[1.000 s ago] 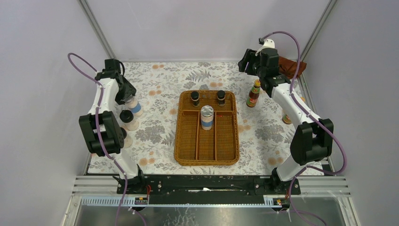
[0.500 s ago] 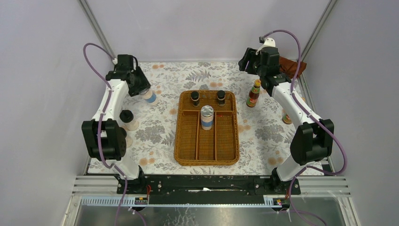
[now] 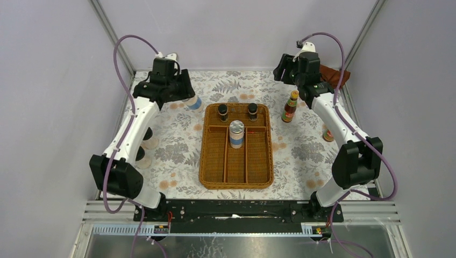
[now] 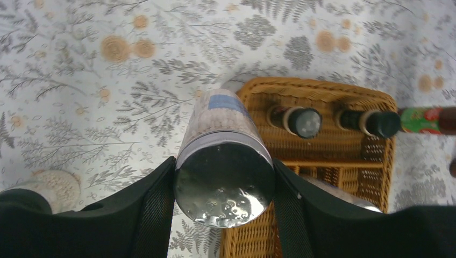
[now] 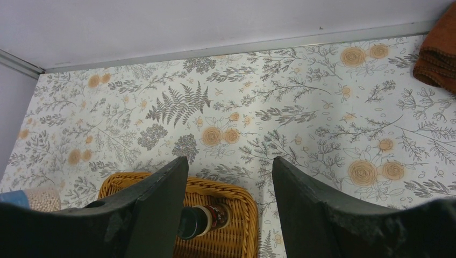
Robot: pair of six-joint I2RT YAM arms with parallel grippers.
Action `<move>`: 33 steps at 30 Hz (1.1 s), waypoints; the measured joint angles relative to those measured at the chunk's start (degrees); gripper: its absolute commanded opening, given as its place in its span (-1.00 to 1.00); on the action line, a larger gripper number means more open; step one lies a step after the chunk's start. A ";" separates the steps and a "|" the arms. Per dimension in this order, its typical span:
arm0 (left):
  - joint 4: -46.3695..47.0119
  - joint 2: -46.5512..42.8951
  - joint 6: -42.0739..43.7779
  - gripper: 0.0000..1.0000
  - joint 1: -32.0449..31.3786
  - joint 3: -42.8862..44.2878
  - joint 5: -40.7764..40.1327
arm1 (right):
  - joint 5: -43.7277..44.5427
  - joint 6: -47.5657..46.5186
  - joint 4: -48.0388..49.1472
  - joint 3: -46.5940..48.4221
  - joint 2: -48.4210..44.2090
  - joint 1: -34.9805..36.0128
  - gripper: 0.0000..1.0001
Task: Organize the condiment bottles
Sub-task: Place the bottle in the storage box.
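My left gripper [image 3: 188, 100] [image 4: 224, 185] is shut on a silver-lidded, blue-labelled shaker [image 3: 196, 103] [image 4: 224, 177], held above the table just left of the wicker tray's [image 3: 235, 180] far left corner. Inside the tray stand two tiny dark black-capped bottles [image 3: 222, 112] [image 3: 252, 110] and a second shaker [image 3: 236, 133]. A red yellow-capped sauce bottle [image 3: 290, 106] stands right of the tray, and another [image 3: 327, 134] is half hidden behind the right arm. Two clear black-lidded jars [image 3: 148, 135] [image 3: 139, 156] peek out from under the left arm. High at the back right, my right gripper [image 3: 285, 70] [image 5: 230, 161] is open and holds nothing.
A rust-brown cloth [image 3: 336, 75] [image 5: 438, 54] lies in the back right corner. The tray [image 4: 322, 94] [image 5: 236, 191] has three long compartments in front of a cross strip. Grey walls and metal posts enclose the flowered tabletop [image 3: 177, 156].
My left arm has carried the shaker from the left side of the table up and rightward to the tray's far left corner. The right arm has not moved.
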 measured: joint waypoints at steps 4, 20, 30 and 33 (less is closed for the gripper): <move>-0.04 -1.97 1.53 -1.00 -4.31 0.48 0.17 | 0.85 -0.22 -0.37 0.11 -0.22 0.00 0.32; -5.22 -10.05 6.05 -1.00 -21.59 0.09 -0.94 | 3.39 -1.36 -3.80 1.73 -1.77 -0.04 0.32; -10.21 -12.72 6.47 -1.00 -27.65 -1.84 -2.05 | 4.35 -2.01 -4.98 1.75 -2.62 -0.04 0.32; -11.58 -13.42 6.49 -1.00 -28.79 -2.14 -2.29 | 4.52 -2.10 -5.42 1.77 -2.75 -0.04 0.32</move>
